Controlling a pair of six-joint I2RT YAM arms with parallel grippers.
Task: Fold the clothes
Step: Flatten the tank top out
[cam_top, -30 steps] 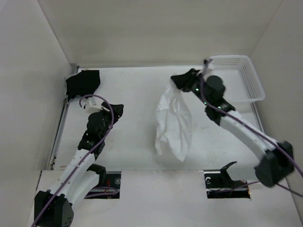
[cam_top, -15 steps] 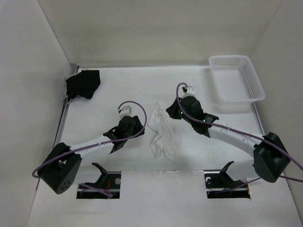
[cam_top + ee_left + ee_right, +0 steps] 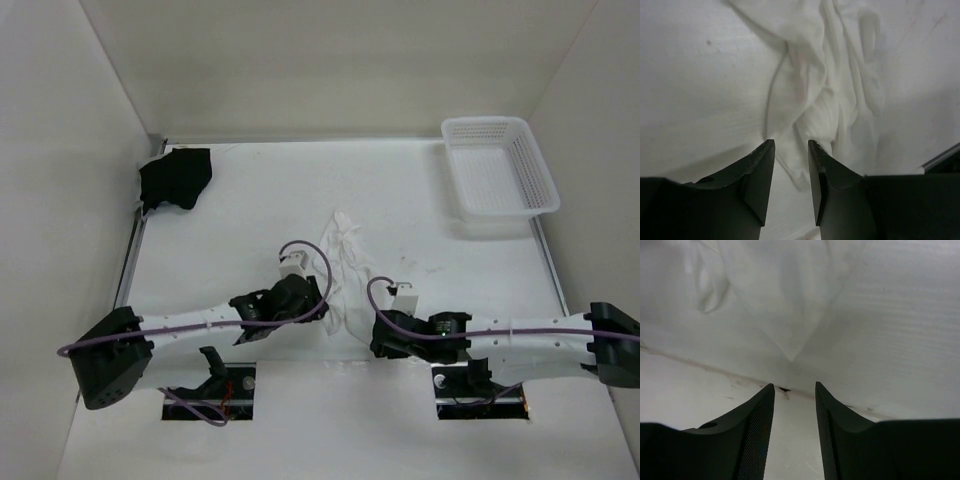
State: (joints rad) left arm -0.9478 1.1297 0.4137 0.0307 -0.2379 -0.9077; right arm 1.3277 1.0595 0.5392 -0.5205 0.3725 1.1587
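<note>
- Setting: white-walled enclosure with a white counter (image 3: 220, 220), seen from above and from both wrists.
- Item 1, the clothes (image 3: 343, 262): 1 white garment, bunched into a long rumpled strip at mid-counter. It runs from the middle toward the near edge and lies between the 2 arms.
- Change: 1 second ago it hung in the air from the right arm, up near the basket. It then came down, and it now rests wholly on the counter, free of that arm.
- Item 2, left tool (image 3: 791, 145): it has swung in from the left side. It is low at the garment's near-left folds, jaws a narrow gap apart. A cloth edge sits at their mouth and nothing is visibly pinched.
- Item 3, right tool (image 3: 794, 386): it has dropped from the far right to the near edge. Its jaws are apart and hold nothing. A pointed corner of the garment lies just ahead of them.
- Reading: the garment is delivered but crumpled, and no fold is made. Spreading it flat by its near corners looks like the next need.
- Item 4, white mesh basket (image 3: 495, 170): far right, well apart.
- Item 5, black cloth (image 3: 176, 178): far-left corner, unmoved.
</note>
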